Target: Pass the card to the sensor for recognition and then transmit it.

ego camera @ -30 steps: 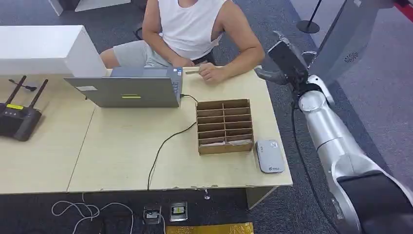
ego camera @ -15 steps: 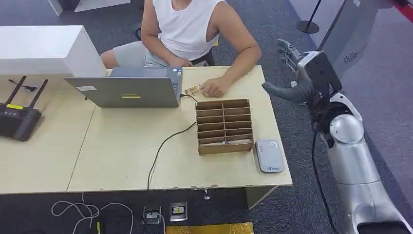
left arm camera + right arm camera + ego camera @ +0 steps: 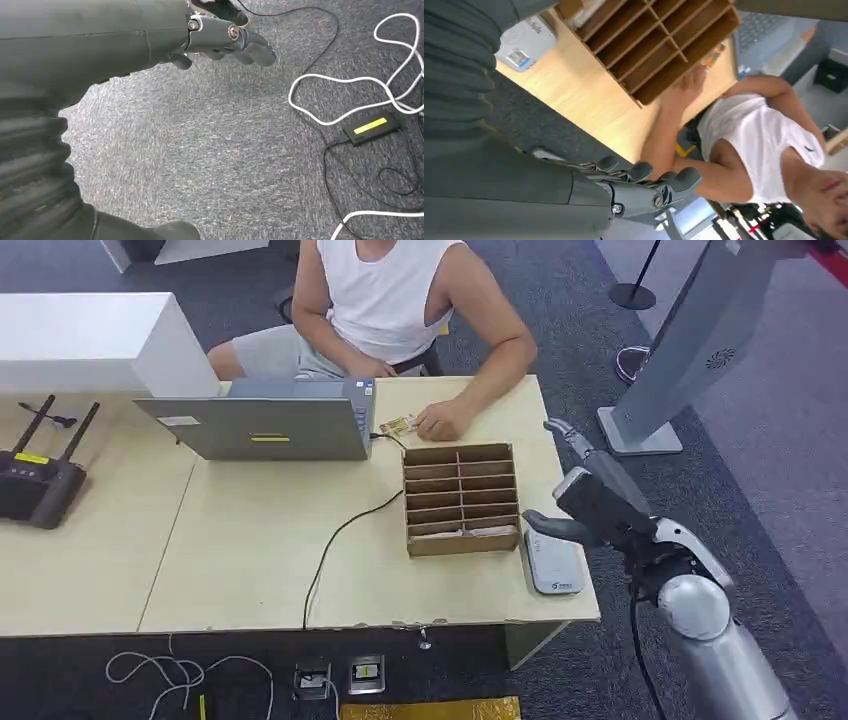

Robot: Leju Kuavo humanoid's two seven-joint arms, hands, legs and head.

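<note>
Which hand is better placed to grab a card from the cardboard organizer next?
Probably the right hand: it hovers empty at the table's right edge, above the sensor and beside the cardboard organizer. The left hand hangs over the carpet near floor cables.

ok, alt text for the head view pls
The right robot hand hovers open over the table's right edge, above a white card reader beside a cardboard slotted box. A seated person's hand rests by a card near a laptop.

Matt pale wood-look table (image 3: pixel 250 570), brown cardboard divider box (image 3: pixel 461 498), rough grey carpet (image 3: pixel 240 150)
</note>
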